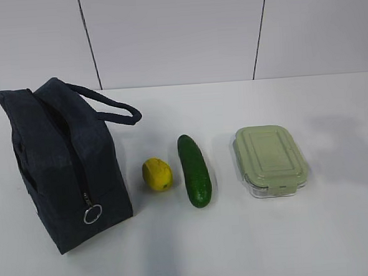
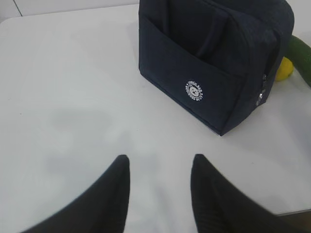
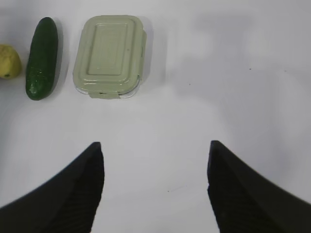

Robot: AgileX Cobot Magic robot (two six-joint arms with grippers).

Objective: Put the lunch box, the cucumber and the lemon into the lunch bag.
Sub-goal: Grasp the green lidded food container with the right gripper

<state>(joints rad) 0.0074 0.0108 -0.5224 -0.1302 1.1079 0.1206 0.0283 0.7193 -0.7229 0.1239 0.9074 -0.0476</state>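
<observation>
Only in the exterior view is the whole row laid out on the white table (image 1: 253, 246): the lunch bag (image 1: 64, 164) stands at the left, then the lemon (image 1: 157, 174), the cucumber (image 1: 195, 170) and the lunch box (image 1: 271, 161) at the right, each apart from its neighbour. No arm or gripper is caught in that view. The bag's zipper is seen running along its top and down the near end, with the silver ring pull (image 1: 92, 214) hanging low on that end and one loop handle (image 1: 107, 105) drooping toward the lemon.

A side panel of the bag with a small round white logo (image 2: 194, 91) is shown only by the left wrist view, where slivers of the lemon and cucumber are glimpsed past the bag's right edge. The lunch box's sage-green lid is seen from above in the right wrist view, with the cucumber just left of it and the lemon cut by the left edge.

The left gripper (image 2: 158, 165) is held above bare table, jaws parted and nothing between them; the bag lies ahead and to the right, well apart. The right gripper (image 3: 155, 150) is likewise poised over bare table, spread wide and unloaded, with the lunch box ahead and to the left, untouched.
</observation>
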